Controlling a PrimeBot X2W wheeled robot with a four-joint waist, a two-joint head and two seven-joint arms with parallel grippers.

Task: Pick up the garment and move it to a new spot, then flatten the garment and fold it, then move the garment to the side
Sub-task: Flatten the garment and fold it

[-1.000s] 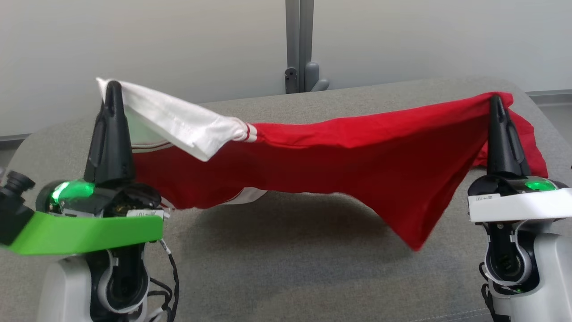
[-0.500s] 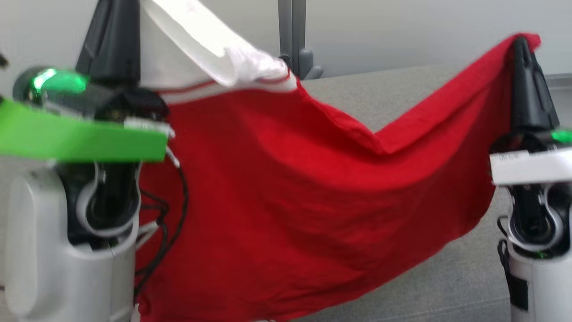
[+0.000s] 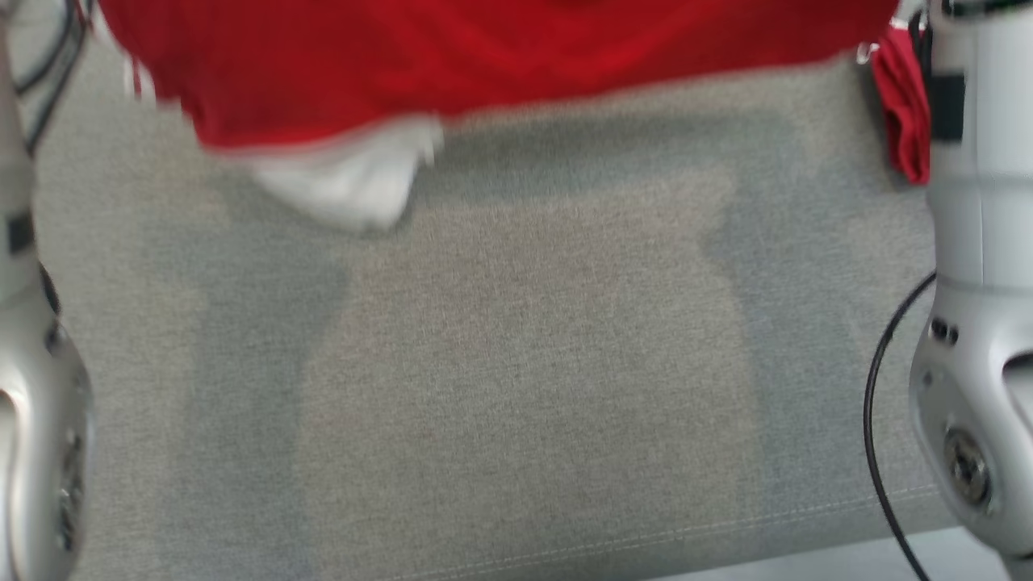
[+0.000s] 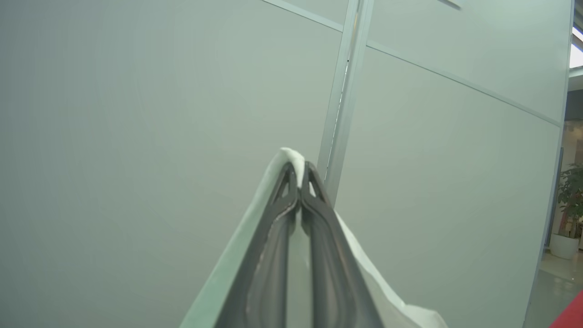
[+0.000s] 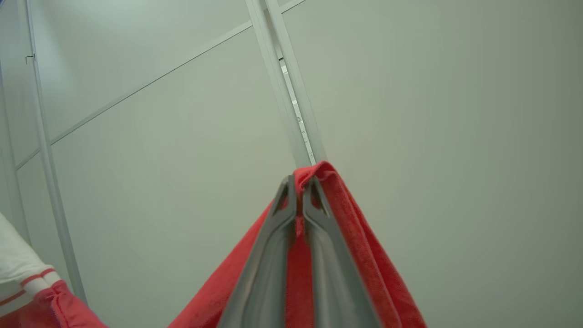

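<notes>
The red-and-white fabric garment point(image 3: 484, 56) hangs blurred along the head view's top edge, above the grey woven surface point(image 3: 524, 363), its white part drooping upper left. The left gripper point(image 4: 299, 171) clamps a white edge; the right gripper point(image 5: 298, 182) pinches a red fold.

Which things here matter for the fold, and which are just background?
Job: red-and-white garment; left gripper shut on its white part; right gripper shut on its red edge; grey padded surface below.
Background: wall panels; potted plant; black cable.
</notes>
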